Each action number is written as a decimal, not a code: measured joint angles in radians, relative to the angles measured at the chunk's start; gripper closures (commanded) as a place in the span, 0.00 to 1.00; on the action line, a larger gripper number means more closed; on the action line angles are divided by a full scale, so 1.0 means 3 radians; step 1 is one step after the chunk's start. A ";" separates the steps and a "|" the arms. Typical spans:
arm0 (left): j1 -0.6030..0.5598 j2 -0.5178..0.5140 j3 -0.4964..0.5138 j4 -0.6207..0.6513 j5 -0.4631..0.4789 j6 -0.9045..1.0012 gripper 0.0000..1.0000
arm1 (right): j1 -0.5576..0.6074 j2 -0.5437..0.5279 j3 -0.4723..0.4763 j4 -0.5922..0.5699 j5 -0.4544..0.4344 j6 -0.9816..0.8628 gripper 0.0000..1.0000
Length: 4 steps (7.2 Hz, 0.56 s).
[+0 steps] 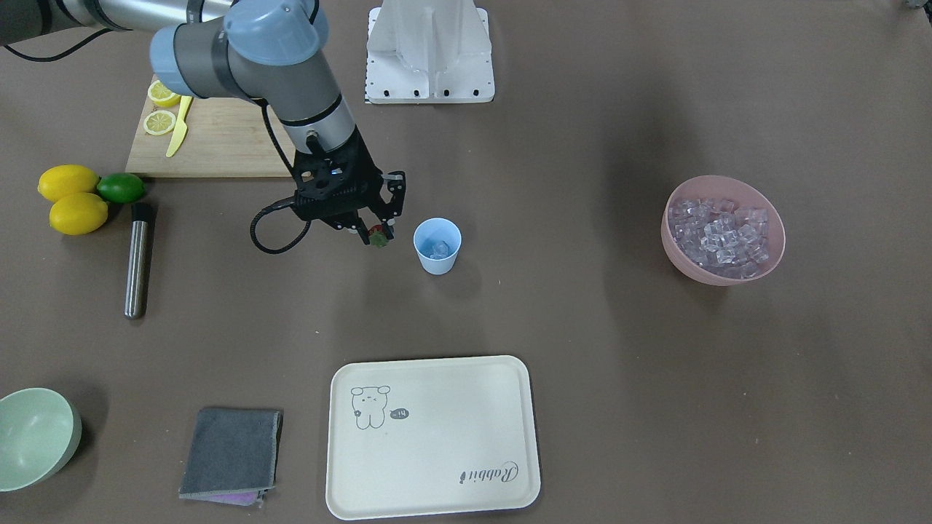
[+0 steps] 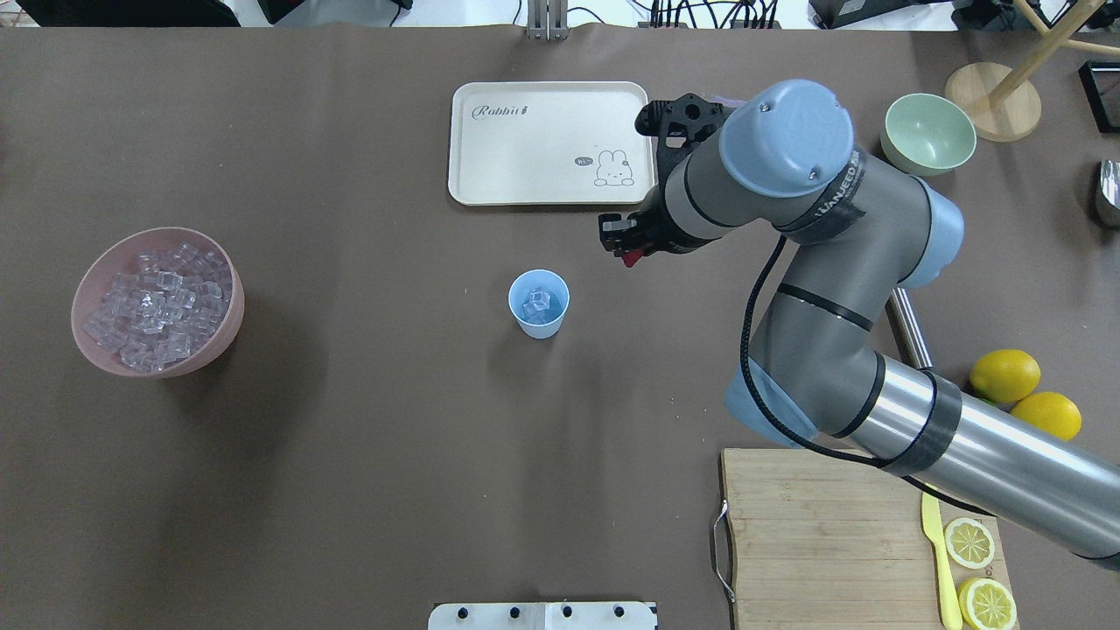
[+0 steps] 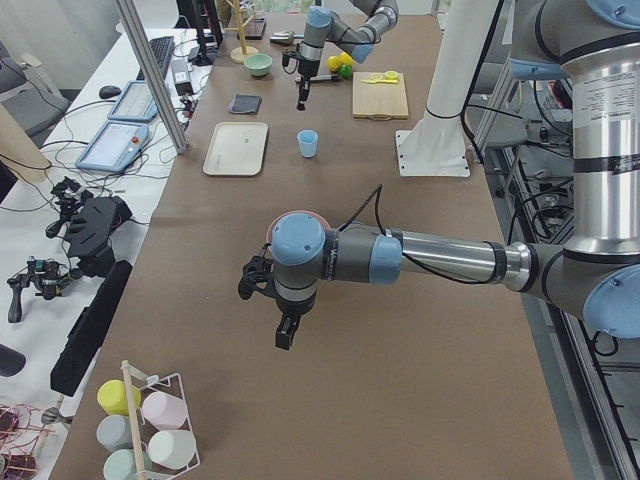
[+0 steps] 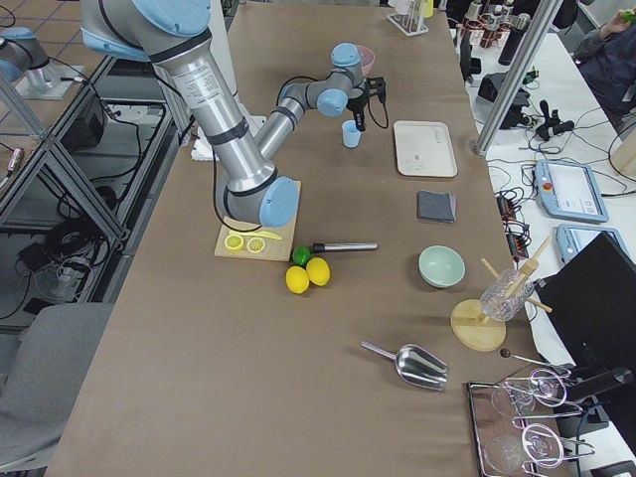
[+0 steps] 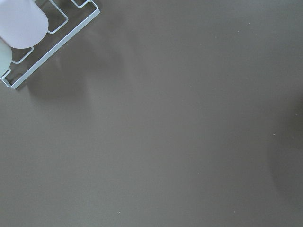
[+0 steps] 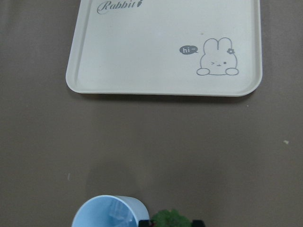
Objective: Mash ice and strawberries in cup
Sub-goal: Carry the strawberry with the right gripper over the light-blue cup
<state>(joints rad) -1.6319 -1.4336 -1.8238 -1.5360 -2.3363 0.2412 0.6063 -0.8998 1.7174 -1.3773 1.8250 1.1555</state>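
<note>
Seen from overhead, the pink bowl [image 2: 219, 350] of ice [image 2: 157, 302] sits at nine o'clock from the cup [image 2: 538, 304]. I cannot tell how the left gripper [image 3: 287, 335] jaws stand. The right gripper [image 2: 626, 252], at the cup's two o'clock, clamps the strawberry [image 1: 378, 237]. More ice lies inside the cup.

Right pincer [image 1: 376, 233] closed, arm outstretched

Robotics lab, aluminium frame post [image 3: 151, 75], teach pendant [image 3: 107, 148], cable-strewn side bench [image 3: 22, 212]
</note>
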 measured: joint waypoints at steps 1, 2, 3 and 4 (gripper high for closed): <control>-0.0001 0.0012 0.0000 -0.0030 0.0000 -0.0001 0.01 | -0.0067 0.0146 -0.0130 -0.0011 -0.0084 0.0126 1.00; -0.0001 0.0015 -0.0001 -0.0043 0.0000 -0.0001 0.01 | -0.0131 0.0226 -0.0211 -0.0017 -0.0163 0.0223 1.00; -0.0001 0.0017 -0.0002 -0.0047 0.0000 0.0000 0.01 | -0.0196 0.0264 -0.0251 -0.0020 -0.0231 0.0298 1.00; -0.0001 0.0018 -0.0004 -0.0049 0.0000 0.0001 0.01 | -0.0242 0.0283 -0.0271 -0.0022 -0.0269 0.0338 0.67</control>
<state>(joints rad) -1.6321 -1.4282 -1.8249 -1.5506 -2.3362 0.2414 0.5336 -0.8148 1.6360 -1.3839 1.7443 1.2569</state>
